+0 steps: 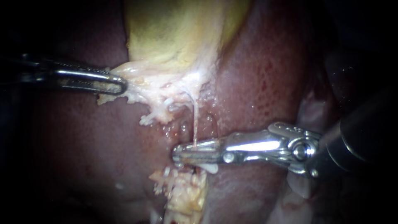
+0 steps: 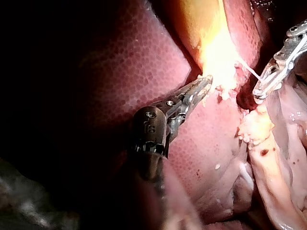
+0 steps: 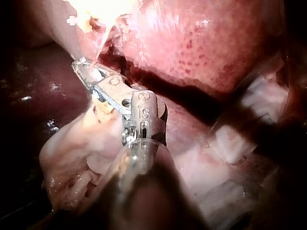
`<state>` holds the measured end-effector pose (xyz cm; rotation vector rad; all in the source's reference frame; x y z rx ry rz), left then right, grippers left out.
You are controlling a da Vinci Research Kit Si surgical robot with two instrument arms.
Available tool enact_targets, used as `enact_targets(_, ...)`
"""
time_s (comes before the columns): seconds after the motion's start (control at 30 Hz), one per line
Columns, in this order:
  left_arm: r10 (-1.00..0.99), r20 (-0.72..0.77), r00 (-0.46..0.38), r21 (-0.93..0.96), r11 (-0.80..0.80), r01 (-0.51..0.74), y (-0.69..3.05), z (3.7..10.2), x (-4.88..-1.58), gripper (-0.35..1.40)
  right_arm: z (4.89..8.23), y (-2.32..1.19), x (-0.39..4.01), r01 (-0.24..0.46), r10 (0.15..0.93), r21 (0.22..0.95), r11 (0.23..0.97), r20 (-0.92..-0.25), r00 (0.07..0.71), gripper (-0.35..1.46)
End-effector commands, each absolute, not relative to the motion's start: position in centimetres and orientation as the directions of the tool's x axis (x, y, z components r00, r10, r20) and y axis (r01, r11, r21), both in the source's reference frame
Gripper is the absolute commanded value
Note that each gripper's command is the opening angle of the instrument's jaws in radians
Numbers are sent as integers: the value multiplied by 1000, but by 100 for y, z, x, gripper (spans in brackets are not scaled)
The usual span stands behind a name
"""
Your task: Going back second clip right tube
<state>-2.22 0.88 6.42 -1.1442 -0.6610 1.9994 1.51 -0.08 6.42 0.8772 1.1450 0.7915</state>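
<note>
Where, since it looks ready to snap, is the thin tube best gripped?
Near the upper end of the thin tube, where it widens into pale tissue, probably from the right, crosswise: it hangs straight and taut down to the right instrument.

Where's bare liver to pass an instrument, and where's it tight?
Free: liver below the left instrument, left of the fringe; liver above the right instrument, right of the gallbladder. Crowded: centre, where the tube drops from the fringe to the right instrument, pale clump just below.
</note>
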Motion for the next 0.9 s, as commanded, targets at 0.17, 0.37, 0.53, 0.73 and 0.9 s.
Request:
enact_targets(0.17,794,-504,-340,-723,-603,-337,88,641,-222,-35,642,-7,154,-30,869,896,443,-421,260,-15)
enact_targets(0.37,798,-500,-337,-726,-598,-340,87,641,-222,-35,647,-4,166,3,843,871,491,-476,252,36)
enact_targets(0.53,798,-499,-337,-726,-598,-341,87,640,-222,-35,662,-7,167,-12,842,865,501,-485,238,41)
enact_targets(0.73,798,-499,-337,-726,-598,-341,86,639,-222,-35,692,-5,161,-40,839,856,516,-495,224,44)
enact_targets(0.9,798,-499,-337,-725,-598,-341,86,638,-222,-35,704,4,149,-62,842,853,519,-497,211,44)
